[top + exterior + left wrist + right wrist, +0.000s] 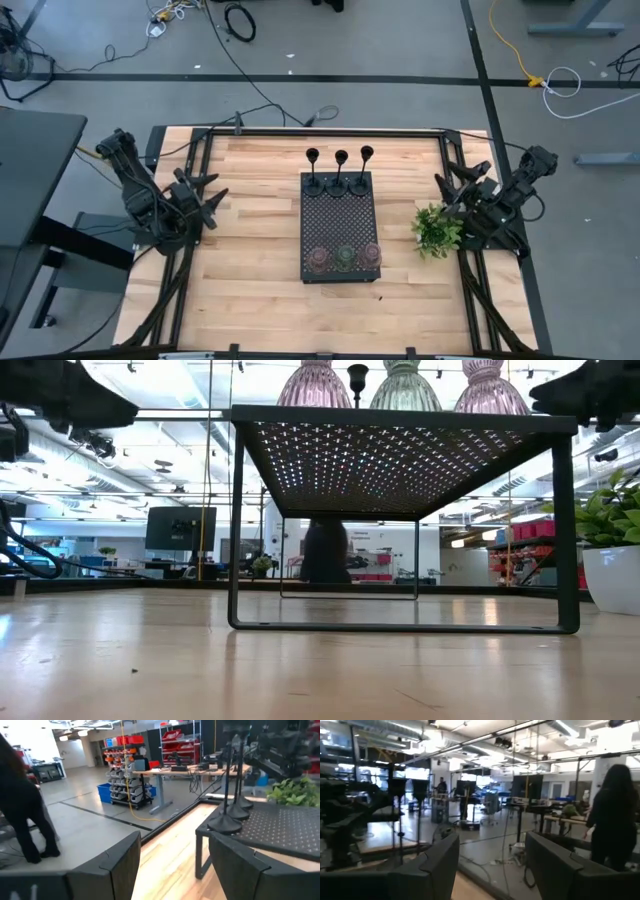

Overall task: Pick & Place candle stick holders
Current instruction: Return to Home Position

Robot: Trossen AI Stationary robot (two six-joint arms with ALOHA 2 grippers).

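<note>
Counted all six candle stick holders [345,257] on the black tray [340,220]: slim stems [340,186] along the far edge, glass ones along the near. Found left gripper [212,200] and right gripper [447,193] moving at opposite table sides, jaws part open, empty. Probably kept clear to avoid knocks.

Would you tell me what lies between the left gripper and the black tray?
Nothing but bare wooden table separates the left gripper from the tray, as the high view shows.
</note>
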